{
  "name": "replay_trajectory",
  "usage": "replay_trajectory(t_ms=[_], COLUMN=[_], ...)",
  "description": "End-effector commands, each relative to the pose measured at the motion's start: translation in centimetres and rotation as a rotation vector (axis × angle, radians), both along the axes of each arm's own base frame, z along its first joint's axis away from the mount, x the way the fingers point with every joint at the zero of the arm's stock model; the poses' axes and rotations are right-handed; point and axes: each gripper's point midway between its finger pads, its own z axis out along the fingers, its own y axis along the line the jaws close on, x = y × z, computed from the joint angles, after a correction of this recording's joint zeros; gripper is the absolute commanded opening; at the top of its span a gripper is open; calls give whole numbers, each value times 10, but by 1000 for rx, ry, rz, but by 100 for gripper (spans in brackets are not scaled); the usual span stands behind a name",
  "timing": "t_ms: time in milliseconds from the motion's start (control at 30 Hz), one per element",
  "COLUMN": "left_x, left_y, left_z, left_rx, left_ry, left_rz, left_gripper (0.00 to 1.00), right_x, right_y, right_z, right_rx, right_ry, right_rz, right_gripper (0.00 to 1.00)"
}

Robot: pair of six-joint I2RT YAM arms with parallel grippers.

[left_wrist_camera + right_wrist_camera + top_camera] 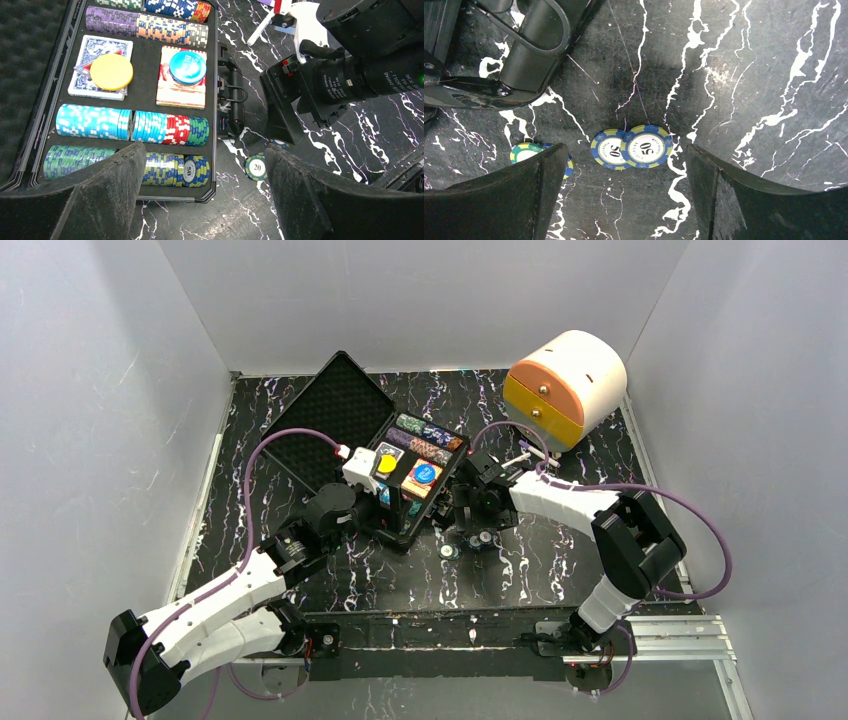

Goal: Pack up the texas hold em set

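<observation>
**Top view.** Black rectangular foam-lined hard case (338, 418), one, lying open mid-desk with its lid folded back. Cream-and-orange round drawer box (563, 385), one, beyond the case to the right. Black white-veined desk (560, 575).

**Left wrist view.** Inside the case:
- four multicoloured poker chip rows (132, 125)
- two card decks, a blue-backed deck (100, 45) and a red-backed deck (182, 92)
- two round buttons, a yellow button (111, 71) on the blue-backed deck and a blue button (187, 66) on the red-backed deck

Left tool (205, 152) spread wide, clamped on nothing, over the case's chip rows. One loose green "20" chip (257, 165) just outside the case handle (235, 95); edge of a second beyond it.

**Right wrist view.** Right tool (624, 150) wide apart, empty, straddling two yellow-and-blue "50" chips (647, 146), touching each other, near the case handle. At least one further chip half hidden behind a finger.

**Progress, as judged.** Mostly packed. Left to do: loose chips into the rows, lid shut.
</observation>
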Motion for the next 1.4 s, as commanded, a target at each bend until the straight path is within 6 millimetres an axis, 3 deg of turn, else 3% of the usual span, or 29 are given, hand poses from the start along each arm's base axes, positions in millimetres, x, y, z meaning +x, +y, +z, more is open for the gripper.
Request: replay_trajectory(t_ms=[0, 533, 733, 1167, 1267, 1367], left_x=[0, 5, 6, 5, 4, 4], left_y=[1, 7, 7, 7, 8, 8], left_z=[6, 5, 6, 4, 5, 4], left_rx=[-11, 13, 13, 9, 7, 5], left_ry=[-21, -27, -27, -24, -25, -25], left_rz=[7, 45, 47, 46, 48, 48], left_gripper=[86, 86, 86, 86, 86, 86], right_x=[-2, -13, -14, -3, -4, -4], right_y=[7, -7, -6, 1, 2, 3], right_z=[-4, -23, -19, 15, 17, 19], right_rx=[13, -156, -160, -94, -87, -78], right_ry=[16, 54, 54, -37, -33, -38], right_rz=[72, 109, 91, 8, 7, 8], right_gripper=[96, 96, 81, 60, 63, 78])
